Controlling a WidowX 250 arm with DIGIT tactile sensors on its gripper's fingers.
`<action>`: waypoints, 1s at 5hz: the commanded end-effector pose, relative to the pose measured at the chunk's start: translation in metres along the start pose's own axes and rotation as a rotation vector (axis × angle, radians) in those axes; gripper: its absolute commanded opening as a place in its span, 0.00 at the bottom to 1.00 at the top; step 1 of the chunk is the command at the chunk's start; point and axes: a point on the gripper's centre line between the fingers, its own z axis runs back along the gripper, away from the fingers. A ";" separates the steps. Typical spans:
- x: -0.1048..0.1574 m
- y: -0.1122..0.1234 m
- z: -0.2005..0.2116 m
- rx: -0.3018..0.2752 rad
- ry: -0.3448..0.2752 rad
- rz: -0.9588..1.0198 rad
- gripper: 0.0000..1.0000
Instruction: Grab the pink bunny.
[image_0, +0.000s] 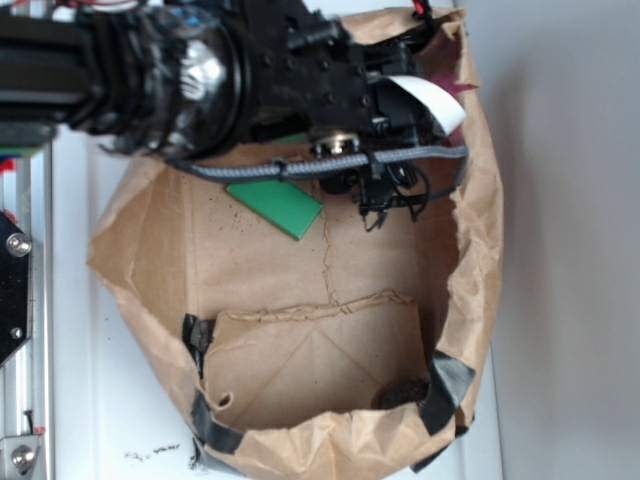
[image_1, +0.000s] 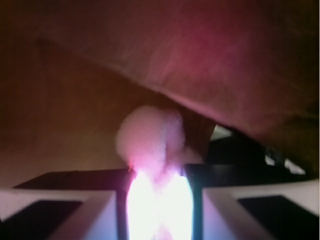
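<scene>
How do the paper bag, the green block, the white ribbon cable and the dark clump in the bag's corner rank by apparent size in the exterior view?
Largest to smallest, as they appear:
1. paper bag
2. green block
3. white ribbon cable and dark clump: these look about alike, and the cable sits nearer the camera, so I won't rank them.

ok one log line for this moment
stage: grasp | fingers: closed on pink bunny | site: inside paper bag | green block: untouched
</scene>
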 end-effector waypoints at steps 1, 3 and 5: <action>0.020 0.007 0.090 -0.115 -0.022 0.007 0.00; 0.021 -0.003 0.130 -0.160 -0.005 -0.018 0.00; 0.030 -0.019 0.164 -0.113 0.064 0.022 0.00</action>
